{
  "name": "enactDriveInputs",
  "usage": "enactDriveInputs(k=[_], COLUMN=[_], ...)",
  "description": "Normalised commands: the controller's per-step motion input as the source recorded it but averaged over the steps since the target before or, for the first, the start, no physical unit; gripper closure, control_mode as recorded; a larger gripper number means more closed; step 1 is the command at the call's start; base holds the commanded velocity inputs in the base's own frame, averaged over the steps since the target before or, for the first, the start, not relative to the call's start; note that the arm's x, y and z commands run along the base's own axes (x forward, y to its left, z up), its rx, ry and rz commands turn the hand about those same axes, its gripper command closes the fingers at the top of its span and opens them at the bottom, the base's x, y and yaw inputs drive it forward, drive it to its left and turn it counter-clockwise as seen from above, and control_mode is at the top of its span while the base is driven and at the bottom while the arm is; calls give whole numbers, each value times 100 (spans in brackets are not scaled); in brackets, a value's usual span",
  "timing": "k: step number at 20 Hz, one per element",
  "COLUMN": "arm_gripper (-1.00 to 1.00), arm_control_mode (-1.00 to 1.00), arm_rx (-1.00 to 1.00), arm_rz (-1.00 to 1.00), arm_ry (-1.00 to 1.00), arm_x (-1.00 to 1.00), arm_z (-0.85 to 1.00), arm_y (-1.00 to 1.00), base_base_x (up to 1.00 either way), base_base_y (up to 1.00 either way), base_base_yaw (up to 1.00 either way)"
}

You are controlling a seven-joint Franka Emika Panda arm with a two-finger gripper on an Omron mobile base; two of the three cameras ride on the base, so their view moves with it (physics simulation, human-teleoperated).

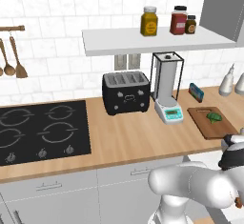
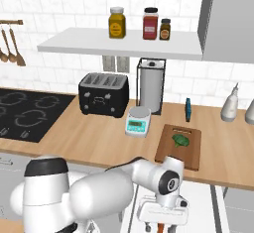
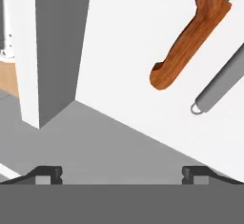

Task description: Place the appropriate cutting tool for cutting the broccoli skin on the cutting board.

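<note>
Light wooden tabletop [image 2: 99,138] carries the flat brown wooden cutting board [image 2: 191,155], small dark-green broccoli floret [image 2: 181,140] on it. Arm is low, fingers [image 3: 47,173] spread wide, empty, over an open white drawer [image 3: 138,51]. Next: centre on the brown wooden tool handle [image 3: 186,44] — square up before closing. Its blade end is cut off; grey metal rod-like handle [image 3: 219,87] beside it unidentifiable.

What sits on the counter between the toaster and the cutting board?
In the right base view, a small kitchen scale sits between the toaster and the cutting board, with a paper towel holder just behind it. The rest is bare wooden counter.
</note>
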Motion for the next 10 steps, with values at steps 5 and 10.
enactDriveInputs(k=[5,10], arm_gripper=[-100,-100], arm_control_mode=[-100,-100], arm_rx=[0,0], arm_rz=[-1,-7], arm_ry=[-13,-15], arm_x=[17,0], arm_z=[-35,-32], arm_y=[-1,0], base_base_x=[0,0], base_base_y=[0,0], base_base_yaw=[0,0])
